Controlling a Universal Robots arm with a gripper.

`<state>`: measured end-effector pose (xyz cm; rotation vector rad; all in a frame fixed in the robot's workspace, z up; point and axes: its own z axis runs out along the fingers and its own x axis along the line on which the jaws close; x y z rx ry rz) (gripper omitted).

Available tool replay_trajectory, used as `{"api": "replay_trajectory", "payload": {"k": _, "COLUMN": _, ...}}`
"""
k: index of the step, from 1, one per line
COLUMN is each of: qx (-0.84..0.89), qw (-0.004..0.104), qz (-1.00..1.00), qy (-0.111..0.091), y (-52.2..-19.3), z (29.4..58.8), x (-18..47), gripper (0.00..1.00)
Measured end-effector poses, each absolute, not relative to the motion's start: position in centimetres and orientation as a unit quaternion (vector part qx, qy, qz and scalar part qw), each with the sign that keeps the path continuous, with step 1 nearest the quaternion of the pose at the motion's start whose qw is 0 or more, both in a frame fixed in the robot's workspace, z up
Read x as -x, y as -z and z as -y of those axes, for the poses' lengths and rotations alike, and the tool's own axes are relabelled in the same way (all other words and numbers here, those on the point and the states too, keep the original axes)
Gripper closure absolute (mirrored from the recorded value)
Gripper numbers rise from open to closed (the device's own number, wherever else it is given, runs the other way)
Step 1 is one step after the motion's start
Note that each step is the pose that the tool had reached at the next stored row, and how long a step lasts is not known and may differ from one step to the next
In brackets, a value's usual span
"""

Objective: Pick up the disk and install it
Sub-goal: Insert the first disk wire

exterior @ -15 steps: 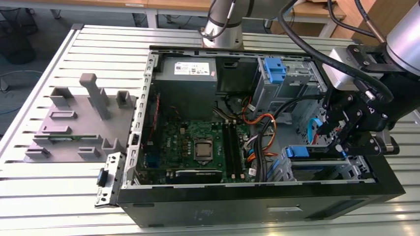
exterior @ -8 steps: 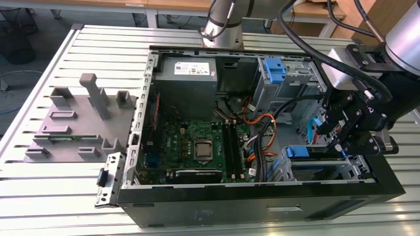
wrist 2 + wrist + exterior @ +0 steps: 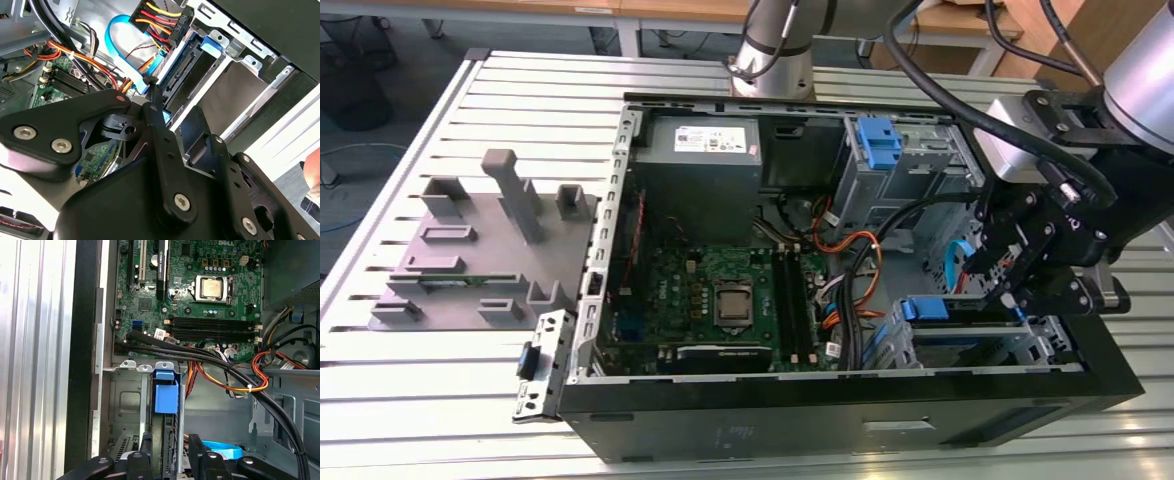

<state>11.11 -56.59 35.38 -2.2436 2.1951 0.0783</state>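
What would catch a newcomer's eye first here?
An open computer case lies on the slatted metal table, its green motherboard bared. At the exterior view's right the black gripper hangs at the drive cage, by the blue-framed disk. A grey fixture stands at that view's left.

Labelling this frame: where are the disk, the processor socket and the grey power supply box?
Disk (image 3: 166, 397): first wrist view, blue carrier end.
Processor socket (image 3: 212, 288): first wrist view, centre of the chip.
Power supply box (image 3: 700, 175): exterior view, grey top face.
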Motion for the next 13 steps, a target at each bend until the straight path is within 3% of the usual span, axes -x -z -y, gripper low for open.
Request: {"api": "replay_trajectory", "payload": {"k": 13, "qx": 0.715, "qw": 0.001, "qz": -0.699, "qy": -0.025, "y": -36.28, "z": 56.14, "x": -11.11, "gripper": 0.58}}
